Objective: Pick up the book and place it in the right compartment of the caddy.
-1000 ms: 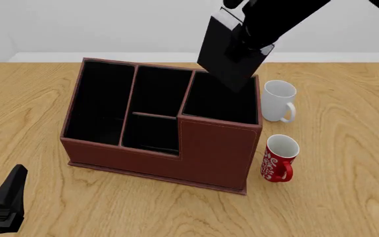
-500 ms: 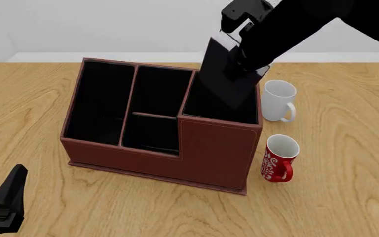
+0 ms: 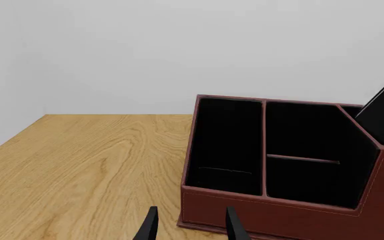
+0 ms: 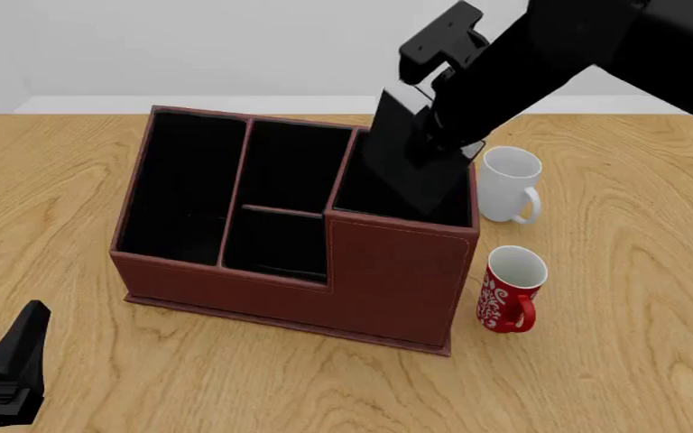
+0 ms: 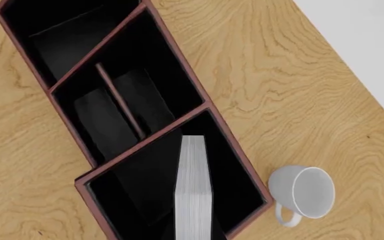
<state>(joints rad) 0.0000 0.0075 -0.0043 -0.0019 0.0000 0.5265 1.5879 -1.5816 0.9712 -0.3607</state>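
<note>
**A:** Lowering step, by my read. Right pincer (image 4: 433, 115) holds the book (image 4: 410, 162) by its upper end, tilted, with the lower end already inside the right compartment (image 4: 383, 194) of the caddy (image 4: 389, 280).

**B:** Is it clear of the walls?

**A:** Right wrist view shows the white page edges (image 5: 193, 190) roughly mid-compartment, black lining on both sides, so I'd say it's apart from the divider and the outer wall. Can't tell whether the bottom edge touches the floor of the compartment; it's hidden.

**B:** Grip?

**A:** Closed across the book's thickness. Fingertips are mostly hidden against the black book in the front view, so that's a judgement.

**B:** Next?

**A:** Probably ease it further down until it seats, then let go and lift out straight. The tilt could catch the back rim, and the white mug (image 4: 509, 185) sits just beside the caddy's right wall, red mug (image 4: 512, 290) near the front corner.

**B:** Left arm?

**A:** Left pincer (image 3: 190, 227) is idle low over the worktop (image 4: 612, 271), jaws parted with nothing between them, pointed at the caddy from well apart.
</note>
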